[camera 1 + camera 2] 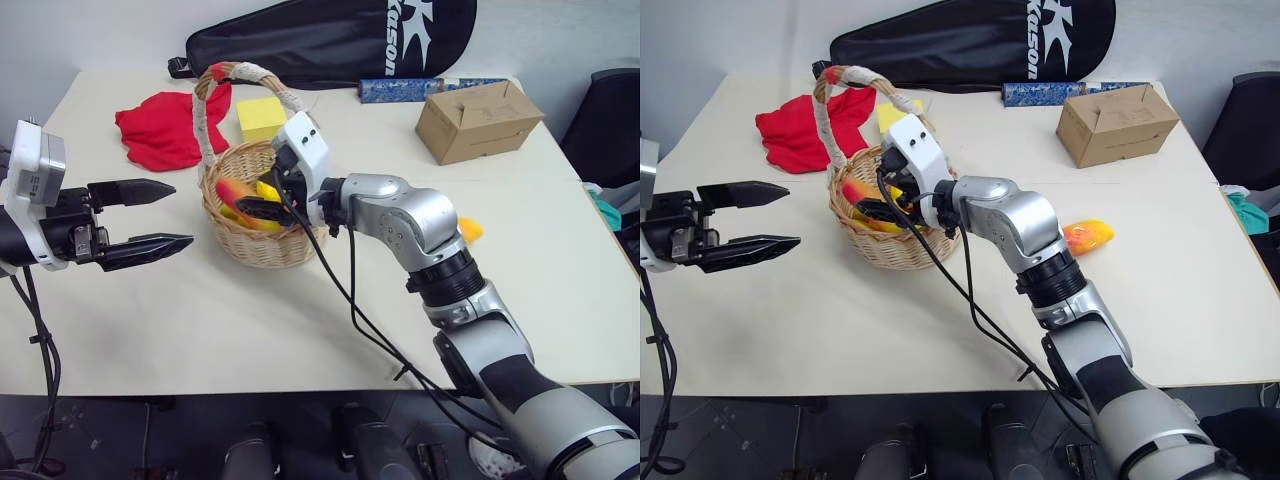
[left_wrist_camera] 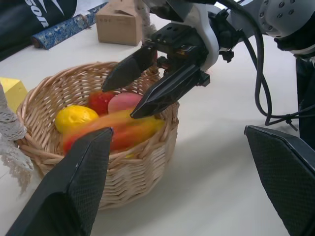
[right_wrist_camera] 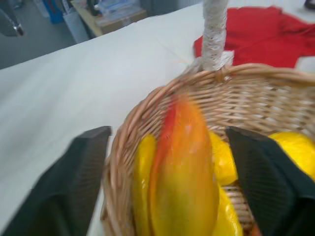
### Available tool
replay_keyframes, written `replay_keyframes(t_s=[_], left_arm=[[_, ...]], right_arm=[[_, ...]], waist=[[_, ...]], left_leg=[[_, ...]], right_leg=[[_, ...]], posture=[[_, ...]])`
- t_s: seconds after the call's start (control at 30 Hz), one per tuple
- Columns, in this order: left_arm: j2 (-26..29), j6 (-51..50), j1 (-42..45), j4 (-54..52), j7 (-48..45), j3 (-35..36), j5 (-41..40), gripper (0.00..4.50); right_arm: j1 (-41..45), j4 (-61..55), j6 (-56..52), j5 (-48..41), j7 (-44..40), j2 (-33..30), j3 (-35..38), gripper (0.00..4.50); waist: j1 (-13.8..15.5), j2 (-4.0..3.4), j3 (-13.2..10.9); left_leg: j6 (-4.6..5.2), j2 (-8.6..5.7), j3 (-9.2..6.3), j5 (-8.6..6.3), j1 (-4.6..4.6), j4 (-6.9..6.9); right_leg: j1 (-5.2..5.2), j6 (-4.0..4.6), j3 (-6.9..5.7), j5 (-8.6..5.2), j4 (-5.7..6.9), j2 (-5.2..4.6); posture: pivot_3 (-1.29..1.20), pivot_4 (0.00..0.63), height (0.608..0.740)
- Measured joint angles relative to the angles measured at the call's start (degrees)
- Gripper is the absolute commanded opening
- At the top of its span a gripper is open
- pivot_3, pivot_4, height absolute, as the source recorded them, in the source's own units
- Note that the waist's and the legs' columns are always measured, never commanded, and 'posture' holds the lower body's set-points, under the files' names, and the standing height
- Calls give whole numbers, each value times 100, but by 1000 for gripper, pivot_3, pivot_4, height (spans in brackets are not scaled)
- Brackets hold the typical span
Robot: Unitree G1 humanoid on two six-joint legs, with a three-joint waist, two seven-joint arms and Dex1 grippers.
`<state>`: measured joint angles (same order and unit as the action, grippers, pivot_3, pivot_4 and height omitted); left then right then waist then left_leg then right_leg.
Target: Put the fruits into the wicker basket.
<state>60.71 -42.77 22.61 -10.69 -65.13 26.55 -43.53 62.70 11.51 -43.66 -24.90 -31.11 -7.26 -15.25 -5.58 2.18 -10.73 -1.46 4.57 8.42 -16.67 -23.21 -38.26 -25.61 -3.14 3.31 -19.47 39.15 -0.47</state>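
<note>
**Mango dropping into the basket, 1 more waiting on the table**

The right gripper (image 2: 150, 81) hangs over the wicker basket (image 1: 262, 240), fingers spread wide and holding nothing. Just beneath it a mango (image 3: 183, 177) lies blurred across the pile inside, its long axis running along the line the fingers point. Around it sit a lemon (image 2: 75, 118), a red fruit (image 2: 101, 101) and a peach (image 2: 125, 102), all inside the rim.

Now the relation that matters, as I read it: the second mango (image 1: 1087, 236) lies on the table (image 1: 200, 330) well to the robot's right of the basket, behind the right forearm, long axis roughly across the tabletop. The right arm is clearly the nearer one and would have to draw back and swing right to reach it.

The left gripper (image 1: 140, 218) hovers to the left of the basket, jaws open and empty, far from that mango.

The surface is a plain pale tabletop. Toward the back sit a yellow cube block (image 1: 262, 118), a red cloth (image 1: 160, 128), a cardboard box (image 1: 480, 120) and a black bag (image 1: 330, 40).
</note>
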Motion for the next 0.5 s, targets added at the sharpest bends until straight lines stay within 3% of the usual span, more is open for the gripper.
replay_keyframes(t_s=[0.13, 0.2, 0.37, 0.5], left_arm=[[-30, 43, 307, 21, -6, -216, -8, 4500], [-108, 43, 425, 46, -20, -345, -19, 4500], [-304, 41, 781, 175, -93, -791, -43, 4500], [-575, 27, 1134, 194, -99, -1135, -112, 4500]], right_arm=[[-445, -709, -231, -93, -102, -185, 144, 4480], [-747, -1389, -735, -570, -366, -590, 457, 4480], [-1589, -2900, -1906, -1873, -1018, -2013, 1462, 4480], [-2476, -3342, -1827, -1825, -1555, -3685, 1967, 4480]], waist=[[-6, 0, 0], [19, 0, 0], [88, 0, 0], [103, -2, -1]], left_leg=[[-1, -1, -1, 5, 2, -1], [1, -2, -2, 5, 2, -1], [3, -4, -5, 4, 2, -1], [11, -14, -4, 7, 7, -1]], right_leg=[[0, 0, 1, 0, 9, -1], [2, 0, 0, 0, 7, -2], [7, 0, -3, 0, 3, -2], [13, -5, 3, 3, -1, -2]], posture=[[0, 150, 740], [0, 150, 740], [0, 150, 740], [0, 150, 740]])
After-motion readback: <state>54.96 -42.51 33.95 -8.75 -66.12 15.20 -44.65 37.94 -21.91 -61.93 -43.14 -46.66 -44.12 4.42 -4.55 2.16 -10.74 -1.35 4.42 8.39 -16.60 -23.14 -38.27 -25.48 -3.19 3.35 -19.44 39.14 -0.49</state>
